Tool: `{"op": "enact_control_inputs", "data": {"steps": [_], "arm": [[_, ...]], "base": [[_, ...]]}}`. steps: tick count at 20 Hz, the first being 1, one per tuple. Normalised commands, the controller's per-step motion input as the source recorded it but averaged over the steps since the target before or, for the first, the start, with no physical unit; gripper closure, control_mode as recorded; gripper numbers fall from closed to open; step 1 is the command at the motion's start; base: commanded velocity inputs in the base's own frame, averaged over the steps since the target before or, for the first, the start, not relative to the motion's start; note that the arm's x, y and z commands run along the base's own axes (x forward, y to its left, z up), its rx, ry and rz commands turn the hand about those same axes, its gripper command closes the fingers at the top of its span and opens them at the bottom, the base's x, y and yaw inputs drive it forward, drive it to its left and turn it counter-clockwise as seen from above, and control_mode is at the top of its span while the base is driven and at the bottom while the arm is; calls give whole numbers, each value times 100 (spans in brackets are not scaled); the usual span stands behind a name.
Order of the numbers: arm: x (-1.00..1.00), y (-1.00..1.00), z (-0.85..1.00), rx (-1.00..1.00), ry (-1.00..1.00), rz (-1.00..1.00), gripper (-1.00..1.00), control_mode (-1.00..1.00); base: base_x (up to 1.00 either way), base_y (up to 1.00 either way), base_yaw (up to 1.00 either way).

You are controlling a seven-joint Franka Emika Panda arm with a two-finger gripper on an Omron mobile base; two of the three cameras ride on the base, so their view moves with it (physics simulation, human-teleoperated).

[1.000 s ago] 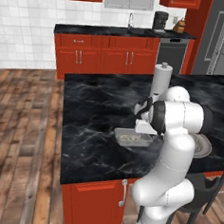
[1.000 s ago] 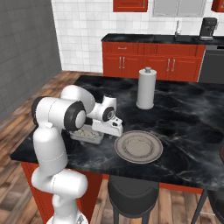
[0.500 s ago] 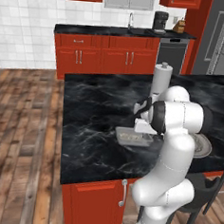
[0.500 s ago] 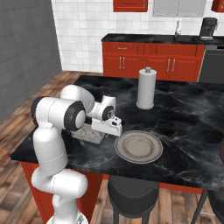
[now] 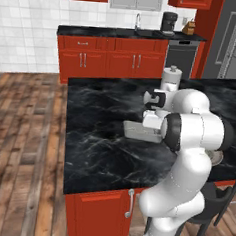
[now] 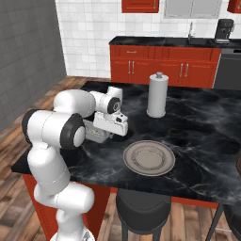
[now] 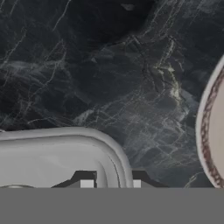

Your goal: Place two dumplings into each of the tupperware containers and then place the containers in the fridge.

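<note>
A translucent grey tupperware container (image 5: 135, 131) (image 6: 94, 135) is held up off the black marble island in front of the arm. In the hand view its rounded corner and raised rim (image 7: 114, 151) fill the lower left. My gripper (image 7: 111, 184) is down at that corner, one fingertip (image 7: 86, 183) inside the rim and the other outside, shut on the wall between them. At the tray's bottom-left edge a pale rounded patch (image 7: 13, 187) shows; I cannot tell whether it is a dumpling. The grey fridge (image 5: 231, 43) stands at the far right, doors shut.
A round plate (image 6: 149, 157) (image 7: 214, 131) lies on the island just right of the container. A paper towel roll (image 6: 157, 94) (image 5: 170, 80) stands behind it. Dark stools (image 6: 141, 207) stand under the island's near edge, and red cabinets line the back wall.
The jaws have closed in from wide apart onto the container's rim. The arm and container have moved up.
</note>
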Motion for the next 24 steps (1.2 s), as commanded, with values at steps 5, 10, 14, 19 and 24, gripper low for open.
{"op": "enact_control_inputs", "data": {"steps": [5, 10, 14, 19, 24], "arm": [[-35, 76, 88, -3, 2, -28, 100, -100], [-91, 18, 62, 1, 15, -56, 100, -100], [-81, 2, 40, 0, 23, -64, 100, -100], [-65, 12, 52, -3, 31, -53, 100, -100], [-40, 47, 4, -32, 1, -45, 100, -100]], "base": [[0, 0, 0], [0, 0, 0], [0, 0, 0], [0, 0, 0], [0, 0, 0]]}}
